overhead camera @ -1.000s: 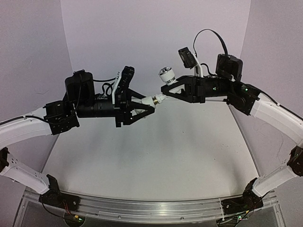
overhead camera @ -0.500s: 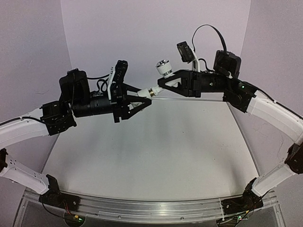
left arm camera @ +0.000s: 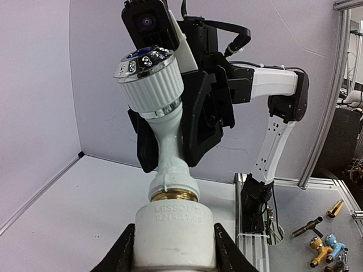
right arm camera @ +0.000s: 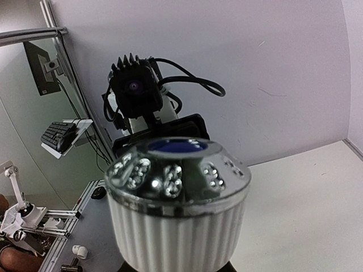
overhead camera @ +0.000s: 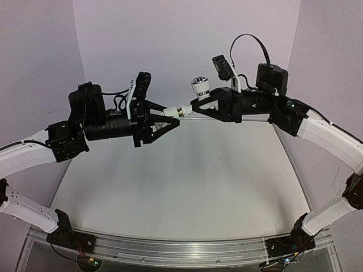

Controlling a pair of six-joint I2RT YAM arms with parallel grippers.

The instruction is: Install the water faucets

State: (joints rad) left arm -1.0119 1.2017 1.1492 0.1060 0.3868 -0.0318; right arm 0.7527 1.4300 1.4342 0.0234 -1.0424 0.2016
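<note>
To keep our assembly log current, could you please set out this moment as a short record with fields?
Left fingers: closed on the white fitting, held in the air
Right fingers: closed on the tap, with its ribbed knob standing clear of them
Joint: the tap's brass thread sits at the fitting's mouth; how far it has gone in cannot be told
Table: below both parts, touching neither
</note>
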